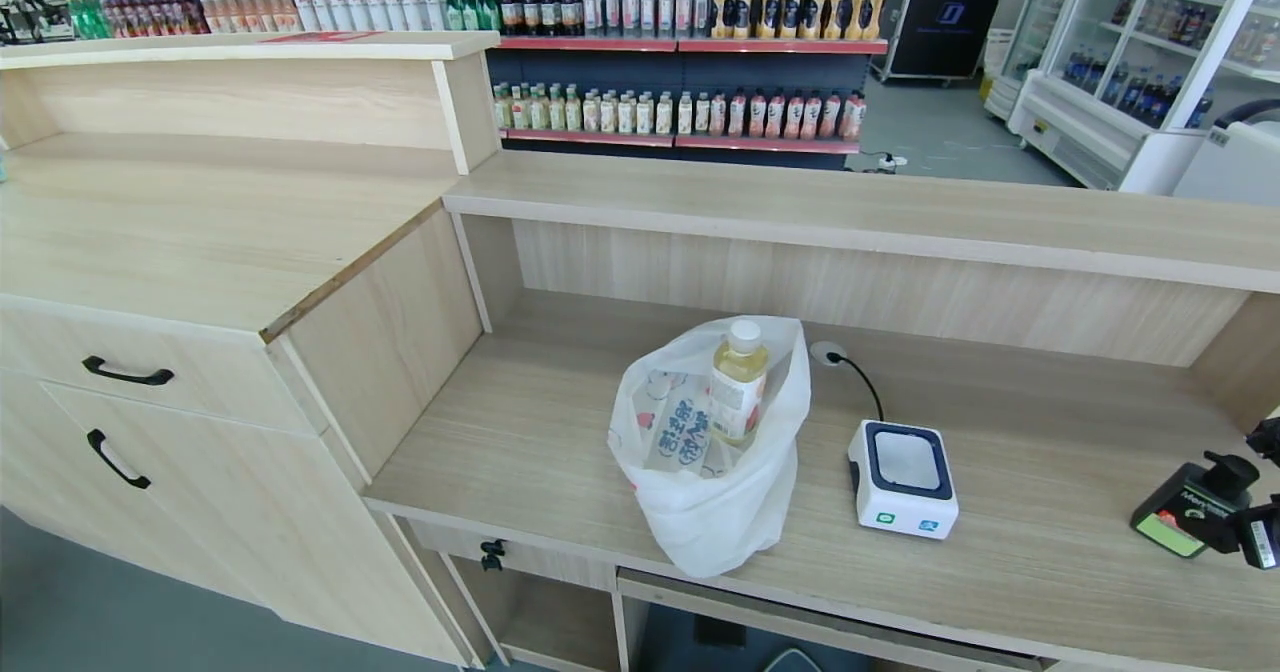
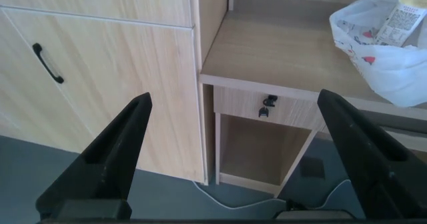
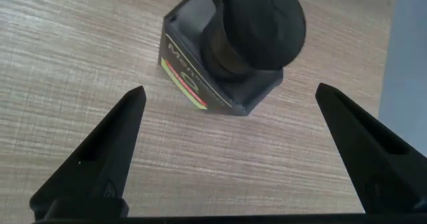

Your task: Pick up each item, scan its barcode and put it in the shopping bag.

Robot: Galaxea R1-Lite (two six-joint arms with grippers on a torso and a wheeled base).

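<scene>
A white plastic shopping bag (image 1: 712,497) stands open on the lower counter. Inside it a bottle of yellow drink (image 1: 738,384) with a white cap stands upright, beside a white pack with blue print (image 1: 682,434). The white barcode scanner (image 1: 902,477), with a dark-framed window facing up, lies right of the bag. My right gripper (image 3: 231,92) is open just above a black boxy bottle (image 3: 220,64) with a black pump top, at the counter's far right (image 1: 1188,507). My left gripper (image 2: 235,99) is open and holds nothing, low in front of the counter, with the bag (image 2: 387,57) off to its right.
The scanner's black cable (image 1: 862,380) runs to a hole at the back of the counter. A taller cabinet with black-handled drawers (image 1: 125,374) stands to the left. A raised ledge (image 1: 860,214) runs behind the counter. A small lock (image 2: 268,105) hangs under the counter's front edge.
</scene>
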